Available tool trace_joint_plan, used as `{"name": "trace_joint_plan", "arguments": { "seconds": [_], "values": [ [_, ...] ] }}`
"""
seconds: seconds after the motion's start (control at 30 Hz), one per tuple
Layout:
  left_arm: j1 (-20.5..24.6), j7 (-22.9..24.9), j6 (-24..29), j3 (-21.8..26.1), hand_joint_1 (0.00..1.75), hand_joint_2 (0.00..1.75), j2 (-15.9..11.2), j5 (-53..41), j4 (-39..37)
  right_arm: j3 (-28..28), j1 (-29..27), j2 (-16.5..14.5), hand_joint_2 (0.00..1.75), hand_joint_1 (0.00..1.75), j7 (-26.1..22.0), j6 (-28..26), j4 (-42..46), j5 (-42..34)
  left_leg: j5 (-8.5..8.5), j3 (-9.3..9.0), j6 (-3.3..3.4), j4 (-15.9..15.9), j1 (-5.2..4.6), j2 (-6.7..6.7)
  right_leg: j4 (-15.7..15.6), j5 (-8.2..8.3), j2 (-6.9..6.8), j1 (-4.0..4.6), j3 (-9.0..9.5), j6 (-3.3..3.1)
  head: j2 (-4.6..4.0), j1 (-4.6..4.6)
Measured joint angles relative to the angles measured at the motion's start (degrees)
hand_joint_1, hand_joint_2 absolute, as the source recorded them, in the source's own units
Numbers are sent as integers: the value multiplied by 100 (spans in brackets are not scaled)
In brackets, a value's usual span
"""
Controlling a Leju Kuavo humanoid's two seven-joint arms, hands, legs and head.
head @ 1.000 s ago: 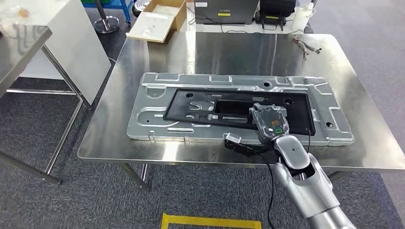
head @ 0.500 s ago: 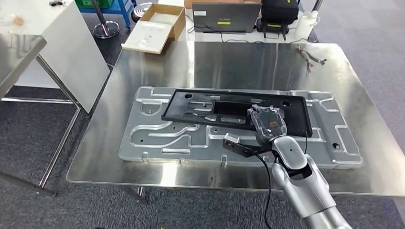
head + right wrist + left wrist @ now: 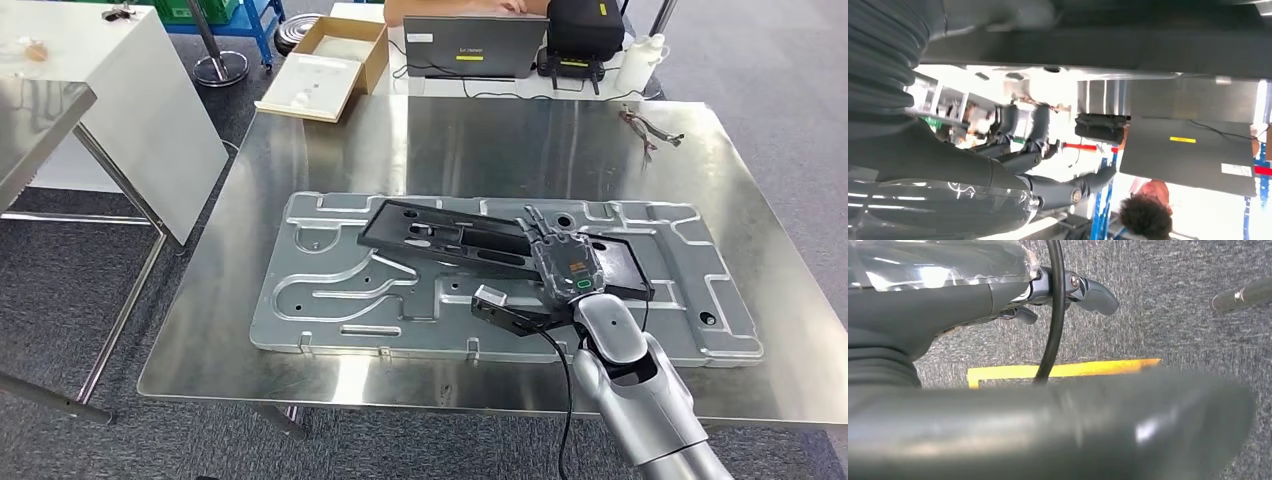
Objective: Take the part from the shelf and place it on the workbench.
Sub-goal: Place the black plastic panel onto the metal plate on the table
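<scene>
Right hand: I see my right hand resting open on the black frame part.
Part: tilted, over the embossed metal panel on the steel workbench.
Left hand: my left hand hangs over grey carpet, fingers loosely curled, holding nothing.

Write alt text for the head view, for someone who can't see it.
The robot's right hand rests on a black frame lying askew on a large grey metal panel, which lies flat on a steel workbench. Beyond the bench's far edge are a laptop, an open cardboard box and a white bottle.
</scene>
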State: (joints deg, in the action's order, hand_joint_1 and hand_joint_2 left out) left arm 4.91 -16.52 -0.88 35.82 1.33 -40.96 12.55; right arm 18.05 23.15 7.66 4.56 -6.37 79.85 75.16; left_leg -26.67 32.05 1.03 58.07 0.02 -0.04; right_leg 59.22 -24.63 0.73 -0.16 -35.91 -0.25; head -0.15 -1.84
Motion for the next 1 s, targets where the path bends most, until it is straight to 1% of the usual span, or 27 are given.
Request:
{"name": "trace_joint_plan", "arguments": {
  "seconds": [0.03,0.07,0.13,0.17,0.2,0.23,0.27,0.3,0.33,0.37,0.4,0.47,0.5,0.53,0.57,0.6,0.67,0.7,0.73,0.77,0.8,0.83,0.87,0.9,0.93,0.97,1.0],
  "values": [
    [2,-4,-1,3,0,0,2,0,0,-13,-7,-9,175,0,-3,-1,2,-1,37,-20,27,-34,17,8,89,-76,-5,-1,-34,32,0,0],
    [7,-7,-2,5,0,0,4,0,0,-27,-10,-19,175,0,-5,-2,3,-2,70,-36,50,-65,34,18,284,-212,-10,-6,-121,60,0,0],
    [6,-11,-4,9,0,0,8,0,0,-47,-34,-43,175,0,-9,-2,2,-2,87,-28,72,-74,35,32,977,-605,-19,-26,-442,105,0,0],
    [2,-11,-4,11,0,0,9,0,0,-49,-57,-49,175,0,-11,-2,1,-2,87,-22,73,-72,35,34,1328,-748,-21,-36,-609,124,0,0],
    [-2,-11,-4,13,0,0,10,0,0,-51,-82,-54,175,0,-13,-1,-1,-2,85,-18,72,-70,36,36,1542,-797,-24,-47,-713,140,0,0],
    [-4,-11,-4,13,0,0,12,0,0,-53,-100,-55,175,0,-14,-1,-1,-2,81,-16,66,-65,39,35,1548,-737,-30,-59,-717,152,0,0],
    [-4,-11,-4,14,0,0,14,0,0,-57,-109,-56,175,0,-15,-1,-1,-2,73,-17,56,-57,43,33,1332,-582,-36,-74,-606,160,0,0],
    [-3,-11,-7,14,0,0,16,0,0,-62,-109,-57,175,0,-15,-1,0,-2,58,-21,37,-41,48,31,954,-381,-41,-89,-409,166,0,0],
    [-1,-11,-10,14,0,0,18,1,0,-68,-105,-57,175,0,-15,-1,0,-2,37,-20,12,-18,48,29,563,-233,-42,-99,-208,165,0,0],
    [2,-11,-14,16,0,0,18,2,0,-74,-103,-59,175,0,-15,-2,1,-2,13,-13,-20,11,40,23,255,-129,-33,-97,-53,148,0,-1],
    [5,-10,-17,20,0,0,18,3,0,-77,-104,-60,175,0,-16,-2,1,-2,-2,-7,-53,32,32,18,80,-88,-23,-91,31,119,0,-1],
    [4,-9,-22,27,0,0,20,9,0,-79,-109,-62,175,0,-16,-2,2,-2,0,1,-117,47,26,8,29,-78,-6,-61,41,38,0,-1],
    [3,-9,-25,31,0,0,20,14,0,-79,-109,-62,175,0,-17,-1,1,-2,-6,6,-144,50,34,5,18,-61,-9,-66,41,-1,0,0],
    [2,-11,-30,39,0,0,23,20,-1,-79,-108,-62,175,0,-20,-1,1,-2,-54,23,-171,93,42,5,1,-43,-13,-70,42,-34,0,0],
    [3,-15,-37,52,0,0,26,26,-1,-79,-106,-60,175,0,-23,-2,1,-2,-163,71,-196,215,50,5,-17,-26,-17,-78,41,-62,0,-1],
    [5,-18,-44,68,0,0,27,30,-1,-79,-106,-57,175,0,-26,-2,1,-2,-325,156,-218,432,59,5,-30,-11,-22,-85,37,-86,0,-1],
    [4,-22,-69,104,0,0,26,35,-2,-79,-111,-52,175,0,-30,-4,-6,-5,-695,413,-250,1091,71,8,-31,8,-26,-70,6,-118,0,-2],
    [2,-23,-83,115,0,0,25,36,-2,-79,-119,-52,175,0,-33,-5,-12,-8,-801,509,-256,1353,75,8,-29,20,-27,-62,-13,-131,0,-1],
    [0,-23,-96,122,0,0,24,36,-2,-79,-132,-52,175,0,-37,-9,-19,-11,-807,525,-254,1453,75,8,-24,33,-29,-54,-33,-139,0,-1],
    [-1,-24,-102,123,0,0,25,36,-2,-79,-145,-52,175,0,-39,-15,-26,-15,-729,458,-245,1376,74,8,-19,45,-28,-48,-51,-141,0,-1],
    [1,-26,-105,126,0,0,24,36,-2,-79,-158,-51,175,0,-42,-22,-31,-16,-562,273,-224,1075,71,8,-13,61,-27,-43,-66,-137,0,-1],
    [9,-27,-105,128,0,0,23,36,-2,-79,-165,-51,175,0,-43,-31,-34,-18,-415,59,-196,693,66,9,-8,78,-26,-40,-79,-126,0,-2],
    [19,-29,-104,132,0,0,22,37,-1,-81,-168,-51,175,0,-44,-44,-36,-19,-310,-117,-167,359,47,9,-5,101,-26,-32,-92,-105,0,-1],
    [29,-33,-103,136,0,0,20,37,-1,-84,-170,-51,175,0,-45,-57,-36,-21,-235,-247,-138,97,29,9,-5,129,-28,-29,-105,-74,0,-2],
    [33,-37,-103,139,0,0,19,37,-1,-88,-175,-51,175,0,-45,-69,-36,-24,-227,-277,-116,1,8,7,-9,158,-31,-30,-115,-38,0,-1],
    [30,-39,-103,143,0,0,17,37,-1,-92,-184,-52,175,0,-45,-80,-37,-28,-206,-267,-93,-12,-12,4,-19,192,-33,-34,-122,1,0,-1],
    [24,-42,-103,146,0,0,16,37,-2,-97,-196,-55,175,0,-45,-86,-37,-31,-163,-244,-65,-31,-5,2,-27,219,-27,-35,-126,41,0,-1]
  ]
}}
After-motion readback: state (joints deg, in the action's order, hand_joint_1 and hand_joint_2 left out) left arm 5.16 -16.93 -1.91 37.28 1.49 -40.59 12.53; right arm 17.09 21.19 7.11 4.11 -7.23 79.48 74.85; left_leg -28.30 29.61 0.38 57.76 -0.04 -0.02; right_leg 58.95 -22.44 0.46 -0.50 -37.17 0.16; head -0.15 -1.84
